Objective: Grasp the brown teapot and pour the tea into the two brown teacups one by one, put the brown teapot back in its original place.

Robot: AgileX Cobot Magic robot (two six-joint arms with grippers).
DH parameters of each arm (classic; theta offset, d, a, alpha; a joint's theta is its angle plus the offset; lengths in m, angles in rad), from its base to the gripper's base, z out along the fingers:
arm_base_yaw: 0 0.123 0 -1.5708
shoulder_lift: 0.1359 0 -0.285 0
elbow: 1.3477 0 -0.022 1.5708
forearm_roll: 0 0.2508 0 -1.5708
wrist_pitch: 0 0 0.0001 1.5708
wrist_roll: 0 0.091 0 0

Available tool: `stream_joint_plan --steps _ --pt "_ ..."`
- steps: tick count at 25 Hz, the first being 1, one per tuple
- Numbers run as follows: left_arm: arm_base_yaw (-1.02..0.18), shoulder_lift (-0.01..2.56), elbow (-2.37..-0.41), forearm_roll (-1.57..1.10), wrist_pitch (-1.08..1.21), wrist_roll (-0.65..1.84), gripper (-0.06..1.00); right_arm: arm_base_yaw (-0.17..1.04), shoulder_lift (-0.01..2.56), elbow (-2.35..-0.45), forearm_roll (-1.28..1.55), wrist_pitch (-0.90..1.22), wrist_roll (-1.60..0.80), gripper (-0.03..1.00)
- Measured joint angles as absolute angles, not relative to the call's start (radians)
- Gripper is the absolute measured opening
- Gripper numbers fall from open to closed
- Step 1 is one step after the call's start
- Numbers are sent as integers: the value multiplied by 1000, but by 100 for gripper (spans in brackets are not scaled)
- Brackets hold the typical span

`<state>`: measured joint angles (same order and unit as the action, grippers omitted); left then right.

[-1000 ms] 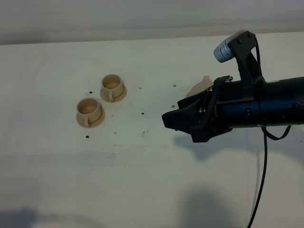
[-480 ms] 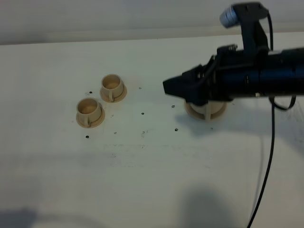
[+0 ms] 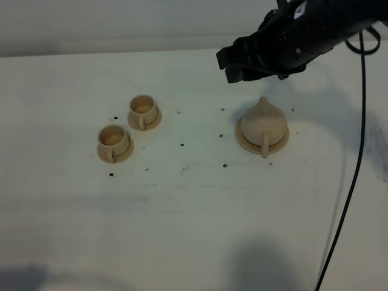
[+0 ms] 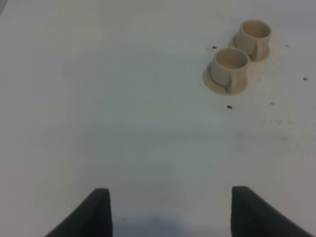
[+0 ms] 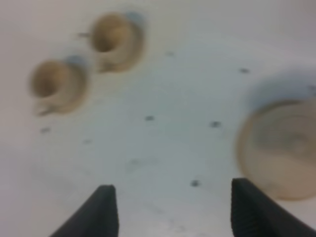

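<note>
High camera: the brown teapot sits on the round coaster at the right of the table, handle facing near. The far teacup and the near teacup (each on its saucer) stand well to its left. The right gripper hangs beyond the teapot, apart from it. Left wrist: the left gripper is spread wide and empty above the table. Right wrist (blurred): jaws wide apart, nothing between them, the teapot off to one side.
</note>
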<state>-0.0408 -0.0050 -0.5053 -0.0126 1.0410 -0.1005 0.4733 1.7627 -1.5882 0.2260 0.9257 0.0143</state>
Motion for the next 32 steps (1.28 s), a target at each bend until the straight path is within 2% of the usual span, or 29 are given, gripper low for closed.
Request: stream_joint_plan --steps 5,12,32 --pt "-41 -5 -505 -13 1041 -101 52 473 1884 -1716 102 1050 134 52" --pt "-41 -5 -505 -13 1041 -101 52 473 1994 -1729 15 1199 250 52" --pt "-41 -5 -505 -13 1041 -101 52 473 2136 -1736 62 1218 358 52"
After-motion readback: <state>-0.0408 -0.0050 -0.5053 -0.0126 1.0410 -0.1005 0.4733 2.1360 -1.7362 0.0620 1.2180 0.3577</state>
